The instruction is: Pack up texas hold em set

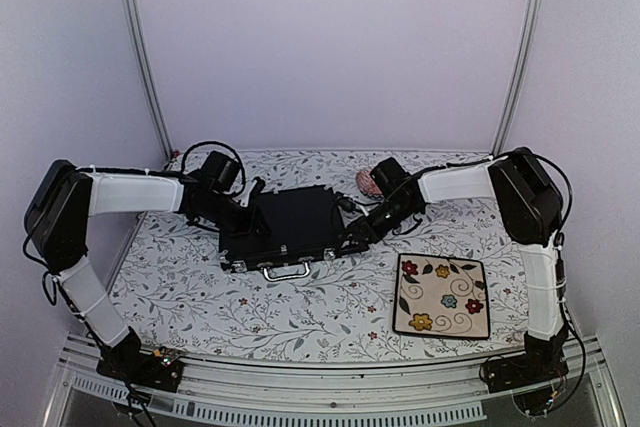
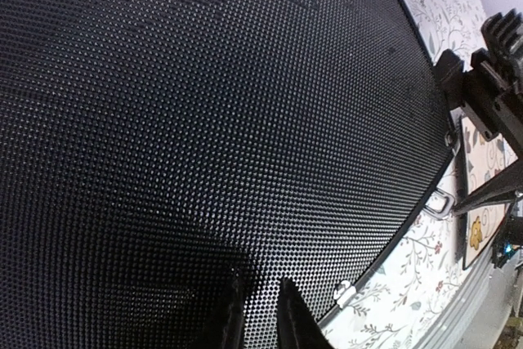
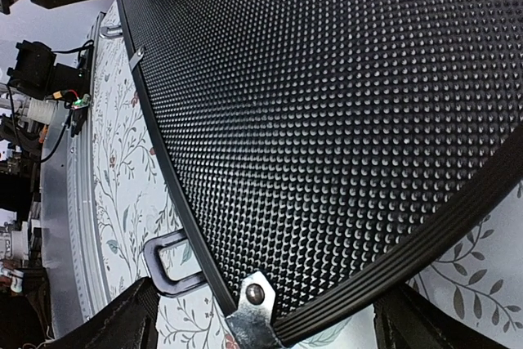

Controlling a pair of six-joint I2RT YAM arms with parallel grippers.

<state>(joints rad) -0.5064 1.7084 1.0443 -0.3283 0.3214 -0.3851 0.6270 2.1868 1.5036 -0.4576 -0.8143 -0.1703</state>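
The black briefcase-style case (image 1: 285, 219) lies flat on the table with its lid down, its silver handle (image 1: 287, 270) facing the near edge. My left gripper (image 1: 252, 217) rests over the left part of the dimpled lid (image 2: 204, 120). Its fingertips (image 2: 288, 304) stand almost together with nothing between them. My right gripper (image 1: 352, 232) is open at the case's near right corner. Its two fingers stand either side of the metal corner piece (image 3: 253, 310). Chips, cards, button and dice are out of view.
A cream square plate with flowers (image 1: 442, 295) lies to the right of the case near the front. A small pink patterned bowl (image 1: 367, 183) sits behind the right gripper. A silver latch (image 2: 344, 289) shows on the case's front edge.
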